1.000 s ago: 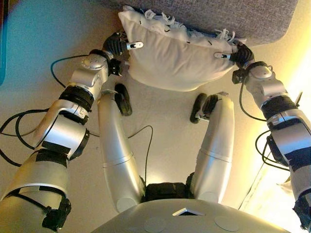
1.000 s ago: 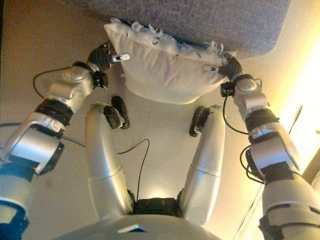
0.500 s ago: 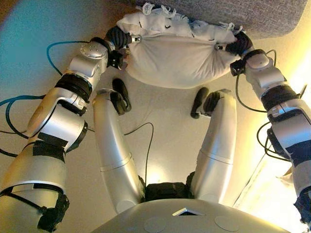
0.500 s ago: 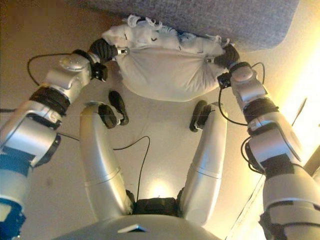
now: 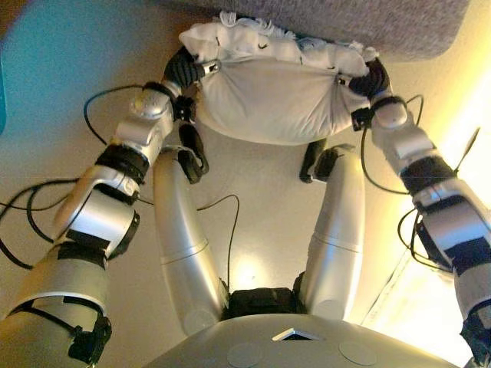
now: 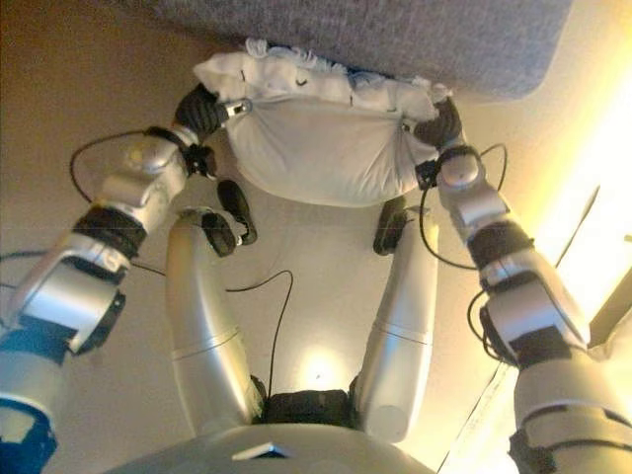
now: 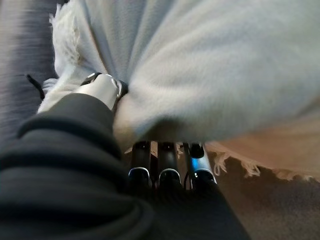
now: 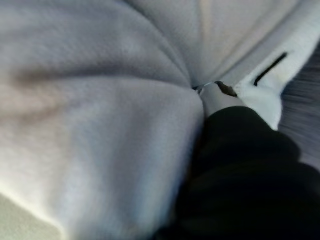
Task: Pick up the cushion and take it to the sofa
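A white cushion [image 5: 268, 96] with a fringed upper edge hangs between my two hands, right in front of the grey sofa [image 5: 368, 23]. Its fringe touches or overlaps the sofa's front edge. My left hand [image 5: 184, 69] grips the cushion's left end; in the left wrist view the thumb [image 7: 102, 87] digs into the cloth [image 7: 215, 70] and the fingers [image 7: 165, 167] curl under it. My right hand [image 5: 372, 77] grips the right end; in the right wrist view the thumb [image 8: 216, 96] presses into the cushion [image 8: 100, 115].
Beige floor [image 5: 261, 199] lies below the cushion. A teal object [image 5: 2, 92] shows at the far left edge. A bright lit strip [image 5: 414, 307] runs along the lower right.
The cushion has gone from tilted to level, with its fringed edge turned up against the sofa. Both hands have closed on the cushion and drawn slightly closer together.
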Controlling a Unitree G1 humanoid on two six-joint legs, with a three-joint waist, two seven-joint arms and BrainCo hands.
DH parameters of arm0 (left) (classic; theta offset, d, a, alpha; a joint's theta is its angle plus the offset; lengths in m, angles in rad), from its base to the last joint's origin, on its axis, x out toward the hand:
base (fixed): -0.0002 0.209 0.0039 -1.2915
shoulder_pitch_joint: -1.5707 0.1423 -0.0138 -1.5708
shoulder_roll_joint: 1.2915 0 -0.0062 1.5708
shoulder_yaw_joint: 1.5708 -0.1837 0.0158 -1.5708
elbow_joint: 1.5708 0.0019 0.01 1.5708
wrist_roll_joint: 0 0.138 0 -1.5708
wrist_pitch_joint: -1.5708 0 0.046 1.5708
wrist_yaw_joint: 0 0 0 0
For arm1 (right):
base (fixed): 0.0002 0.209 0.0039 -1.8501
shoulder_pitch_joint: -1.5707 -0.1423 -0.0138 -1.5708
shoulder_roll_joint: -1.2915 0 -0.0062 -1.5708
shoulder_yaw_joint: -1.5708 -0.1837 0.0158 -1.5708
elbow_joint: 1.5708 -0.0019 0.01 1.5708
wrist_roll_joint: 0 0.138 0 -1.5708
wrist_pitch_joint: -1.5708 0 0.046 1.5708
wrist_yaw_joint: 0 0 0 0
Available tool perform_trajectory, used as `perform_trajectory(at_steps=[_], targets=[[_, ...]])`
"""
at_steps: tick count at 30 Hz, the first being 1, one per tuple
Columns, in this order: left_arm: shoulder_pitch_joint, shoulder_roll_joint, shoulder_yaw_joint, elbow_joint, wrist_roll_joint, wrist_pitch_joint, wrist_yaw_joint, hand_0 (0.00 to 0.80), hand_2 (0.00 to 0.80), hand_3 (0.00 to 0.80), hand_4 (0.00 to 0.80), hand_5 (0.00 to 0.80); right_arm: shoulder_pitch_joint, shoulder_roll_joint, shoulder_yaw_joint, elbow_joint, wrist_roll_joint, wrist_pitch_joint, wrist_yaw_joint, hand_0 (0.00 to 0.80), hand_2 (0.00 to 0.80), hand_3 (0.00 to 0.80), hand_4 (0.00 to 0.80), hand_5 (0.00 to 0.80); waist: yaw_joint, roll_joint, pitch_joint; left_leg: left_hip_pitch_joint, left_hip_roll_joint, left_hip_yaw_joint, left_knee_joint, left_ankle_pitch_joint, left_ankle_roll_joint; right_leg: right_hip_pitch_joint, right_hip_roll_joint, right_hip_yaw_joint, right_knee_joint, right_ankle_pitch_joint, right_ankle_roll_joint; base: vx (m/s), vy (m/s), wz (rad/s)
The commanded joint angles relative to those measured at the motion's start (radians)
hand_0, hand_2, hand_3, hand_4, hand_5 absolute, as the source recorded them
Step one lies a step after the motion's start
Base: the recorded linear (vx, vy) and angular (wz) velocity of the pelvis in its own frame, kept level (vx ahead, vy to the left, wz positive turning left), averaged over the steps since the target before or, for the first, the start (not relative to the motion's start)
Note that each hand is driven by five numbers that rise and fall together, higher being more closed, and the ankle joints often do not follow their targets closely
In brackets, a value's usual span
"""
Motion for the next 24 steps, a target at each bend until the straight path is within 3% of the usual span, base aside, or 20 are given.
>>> perform_trajectory(at_steps=[1,4,7,9,12,15,21,24], targets=[[-0.008,-0.045,0.102,-0.194,0.066,-0.194,0.051,0.800,0.800,0.800,0.800,0.800,0.037,0.055,-0.140,-0.159,0.132,-0.246,0.058,0.800,0.800,0.800,0.800,0.800,0.008,0.000,-0.012,0.171,0.016,-0.021,-0.199,0.039,-0.053,0.152,0.034,-0.024,-0.218,0.176,-0.037,0.003,-0.013,0.04],[0.063,-0.063,0.132,-0.286,0.109,-0.203,0.086,0.800,0.800,0.800,0.800,0.800,0.122,0.105,-0.178,-0.257,0.170,-0.277,0.116,0.800,0.800,0.800,0.800,0.800,0.008,-0.002,-0.015,0.291,0.007,-0.010,-0.317,0.083,-0.049,0.274,0.039,-0.031,-0.335,0.201,-0.035,0.039,-0.018,0.05],[0.153,-0.079,0.154,-0.359,0.120,-0.179,0.089,0.800,0.800,0.800,0.800,0.800,0.216,0.144,-0.188,-0.324,0.170,-0.289,0.160,0.800,0.800,0.800,0.800,0.800,0.011,-0.008,-0.076,0.430,-0.016,0.009,-0.448,0.123,-0.036,0.416,0.041,-0.058,-0.481,0.231,-0.032,0.173,-0.021,0.05],[0.199,-0.085,0.154,-0.373,0.117,-0.155,0.083,0.800,0.800,0.800,0.800,0.800,0.259,0.153,-0.187,-0.338,0.151,-0.274,0.171,0.800,0.800,0.800,0.800,0.800,0.018,-0.016,-0.117,0.508,-0.042,0.022,-0.532,0.172,-0.020,0.502,0.031,-0.087,-0.583,0.283,-0.029,0.125,0.023,0.08],[0.255,-0.098,0.155,-0.341,0.075,-0.137,0.091,0.800,0.800,0.800,0.800,0.800,0.295,0.144,-0.169,-0.306,0.161,-0.250,0.162,0.800,0.800,0.800,0.800,0.800,0.026,-0.017,-0.192,0.669,-0.076,0.039,-0.667,0.196,-0.009,0.661,0.015,-0.121,-0.726,0.310,-0.009,0.230,0.065,-0.01],[0.356,-0.125,0.180,-0.359,0.058,-0.174,0.115,0.800,0.800,0.800,0.800,0.800,0.389,0.166,-0.196,-0.315,0.209,-0.252,0.224,0.800,0.800,0.800,0.800,0.800,0.038,-0.010,-0.264,0.820,-0.102,0.056,-0.787,0.209,0.000,0.816,-0.006,-0.160,-0.857,0.339,0.004,0.237,0.050,-0.05],[0.532,-0.162,0.233,-0.436,0.075,-0.173,0.095,0.800,0.800,0.800,0.800,0.800,0.558,0.223,-0.208,-0.401,0.105,-0.211,0.271,0.800,0.800,0.800,0.800,0.800,0.063,0.001,-0.394,1.068,-0.116,0.091,-1.021,0.241,0.009,1.056,0.000,-0.222,-1.065,0.393,0.035,0.214,-0.007,0.00],[0.564,-0.165,0.238,-0.448,0.089,-0.135,0.069,0.800,0.800,0.800,0.800,0.800,0.570,0.235,-0.209,-0.394,0.159,-0.176,0.258,0.800,0.800,0.800,0.800,0.800,0.077,0.000,-0.443,1.142,-0.115,0.102,-1.075,0.249,0.009,1.133,0.010,-0.247,-1.105,0.393,0.042,0.185,-0.009,0.14]])
